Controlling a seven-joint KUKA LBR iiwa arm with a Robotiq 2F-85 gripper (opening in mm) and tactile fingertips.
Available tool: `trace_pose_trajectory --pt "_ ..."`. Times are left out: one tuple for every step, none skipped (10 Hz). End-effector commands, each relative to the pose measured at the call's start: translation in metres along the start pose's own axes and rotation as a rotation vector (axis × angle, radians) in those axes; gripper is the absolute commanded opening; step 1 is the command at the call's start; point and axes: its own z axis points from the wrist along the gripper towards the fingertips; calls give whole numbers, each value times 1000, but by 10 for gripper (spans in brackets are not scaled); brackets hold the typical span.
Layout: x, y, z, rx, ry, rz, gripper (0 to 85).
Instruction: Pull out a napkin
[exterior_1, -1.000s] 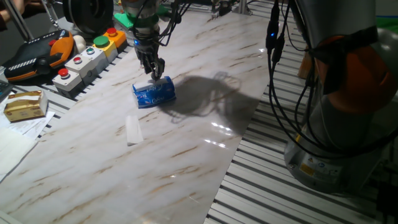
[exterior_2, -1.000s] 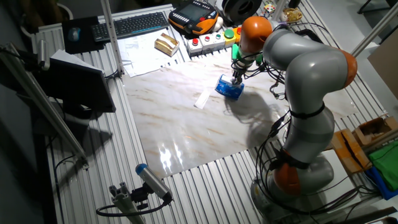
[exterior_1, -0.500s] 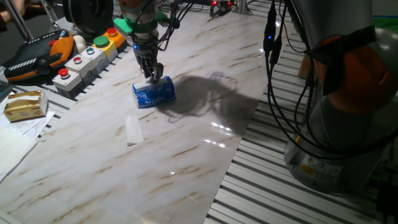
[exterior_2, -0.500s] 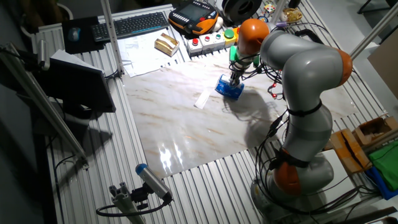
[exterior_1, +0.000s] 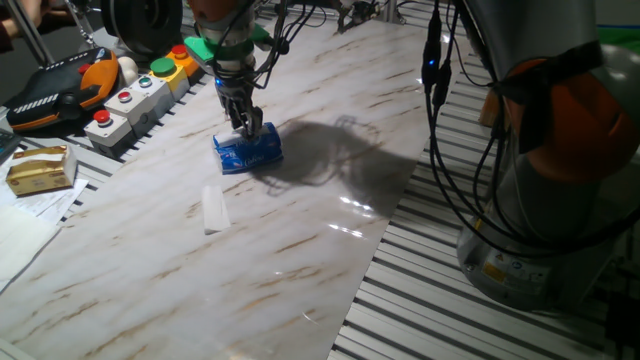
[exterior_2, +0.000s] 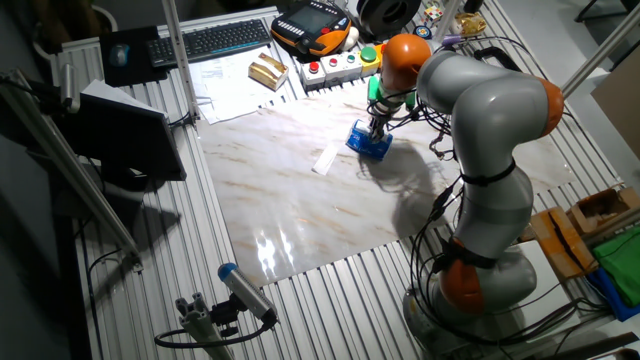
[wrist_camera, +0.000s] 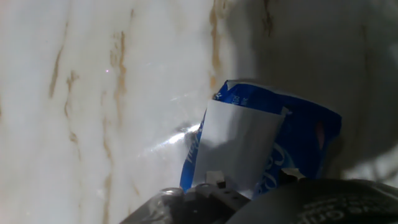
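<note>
The blue packet (exterior_1: 247, 150) carried white print too blurred to read. The fingers (exterior_1: 243, 122) stood part open around the napkin (wrist_camera: 233, 149), a white sheet standing up from the packet's top. Since a second earlier the gripper had shifted slightly; packet and folded strip (exterior_1: 213, 209) lay unmoved on the marble surface (exterior_1: 300, 230).

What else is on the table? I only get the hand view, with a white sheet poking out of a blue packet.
Observer: A small folded white strip lies on the marble table, apart from the blue packet.
Operator: And where is the arm?
Observer: Right over the packet, with the gripper pointing down at its top, where the napkin comes out.
Operator: Anything else nearby?
Observer: A row of boxes with red and green buttons sits just beyond the table's edge.
</note>
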Motion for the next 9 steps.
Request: trace_pose_trajectory --pt "0 0 1 4 -2 0 530" --pt "0 1 3 8 0 2 530" --pt "1 1 5 10 0 5 517" --pt "1 2 7 14 2 5 503" --pt "1 2 8 20 3 5 493" --pt "1 2 9 24 4 5 487" --pt "2 2 10 29 4 5 483" --pt "2 2 9 33 5 5 480" --pt "2 3 8 33 5 4 477"
